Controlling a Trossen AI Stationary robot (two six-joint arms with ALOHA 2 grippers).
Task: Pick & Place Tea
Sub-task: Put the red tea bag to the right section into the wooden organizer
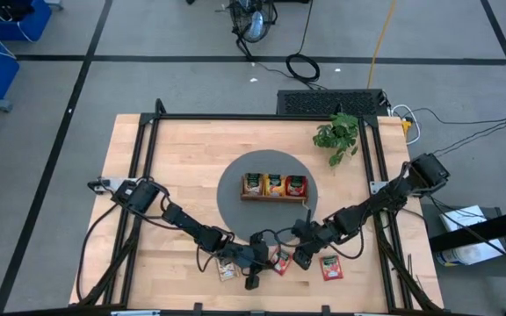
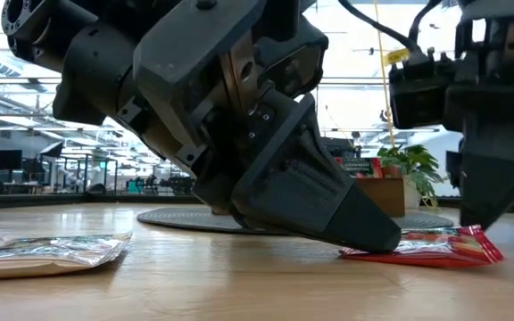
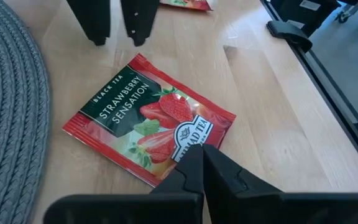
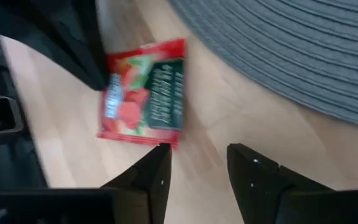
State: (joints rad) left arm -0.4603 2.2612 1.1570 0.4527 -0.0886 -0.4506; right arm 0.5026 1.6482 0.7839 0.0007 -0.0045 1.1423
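Resting on one edge of the red strawberry sachet (image 3: 149, 127), the left gripper (image 3: 201, 163) has its fingers closed together on the packet, which lies flat on the wooden table (image 3: 272, 112) just off the grey round mat (image 3: 8, 118). Low view: left fingers tilted down, tips on the sachet's near edge. Right gripper (image 4: 197, 163) sits just beside the same sachet, fingers spread with a clear gap, holding nothing. A second red sachet (image 1: 331, 268) lies on the table to the right of the grippers, a pale one (image 1: 227, 271) to the left. Wooden tray (image 1: 273, 197) stands on the mat's middle with sachets in all three compartments. Plant (image 1: 337, 134) at the mat's far right.
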